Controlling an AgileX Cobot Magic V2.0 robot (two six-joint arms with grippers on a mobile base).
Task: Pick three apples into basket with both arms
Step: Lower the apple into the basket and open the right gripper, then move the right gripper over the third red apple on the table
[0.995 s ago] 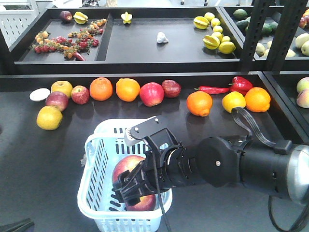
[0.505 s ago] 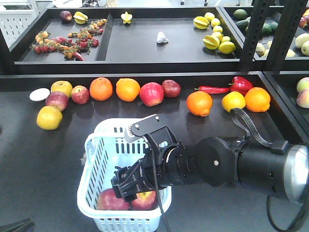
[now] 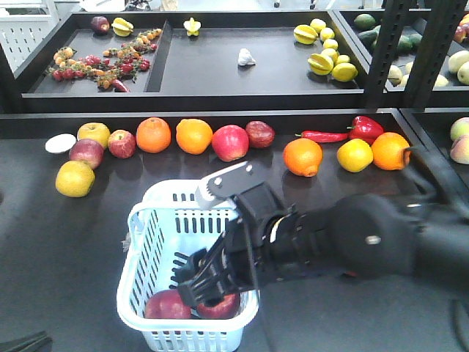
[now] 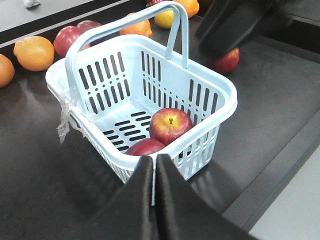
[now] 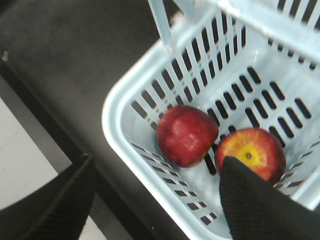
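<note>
The right black robot arm (image 3: 352,242) reaches in from the right edge of the front view, stretched low across the dark tabletop (image 3: 66,242) and angled down into the pale blue-white slotted plastic basket (image 3: 150,242). Its right gripper (image 3: 201,282) hangs just above the basket floor, fingers spread wide, nothing between them. The wrist view confirms it: one dark finger (image 5: 250,200) at the lower right, the other off at the lower left outside the basket rim, a broad gap between.

Two round red apples lie side by side at the basket's near end, touching or nearly so. The darker red apple (image 5: 185,135) sits on the left in the front view; the red apple with a yellow patch round its stem (image 5: 252,152) sits just under the open right fingers.

The left gripper (image 4: 152,200) hovers outside the basket, just off its near wall, fingers pressed together on nothing, pointing at a slant down toward the basket. The basket's handle (image 4: 125,35) stands upright.

A third big red apple (image 3: 230,142) waits on the open table to the right of the basket, partly hidden by the right arm.
</note>
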